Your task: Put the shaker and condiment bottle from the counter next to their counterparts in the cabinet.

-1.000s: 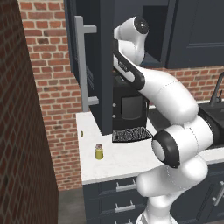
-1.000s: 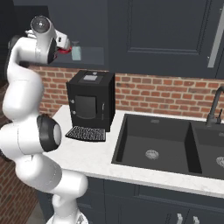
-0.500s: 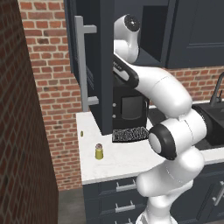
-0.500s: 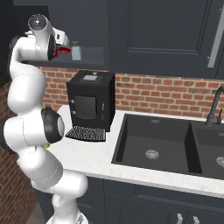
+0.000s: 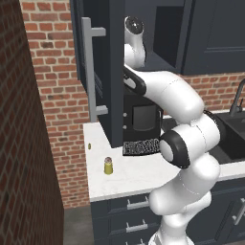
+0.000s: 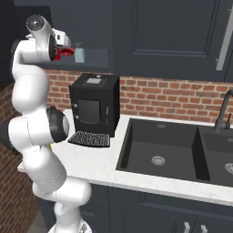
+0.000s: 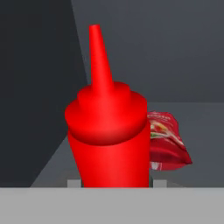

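Inside the cabinet [image 5: 115, 72], the gripper [image 7: 114, 183] grips the condiment bottle [image 7: 107, 140], 1 of 2 items. Next I judge: set it down near the pale jar [image 6: 79, 53]; the shaker [image 5: 108, 165] waits on the counter [image 5: 143, 174].

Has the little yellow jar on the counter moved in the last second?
No. The shaker stands at the same spot on the counter, left of the black coffee machine.

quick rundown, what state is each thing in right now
condiment bottle: upright, held in the tool inside the cabinet
tool: shut on the condiment bottle, up at shelf height
shaker: standing upright on the counter, capped, untouched
cabinet: door swung open
pale blue-grey jar: upright on the cabinet shelf, capped
red packet: lying on the shelf behind the bottle
coffee machine: on the counter
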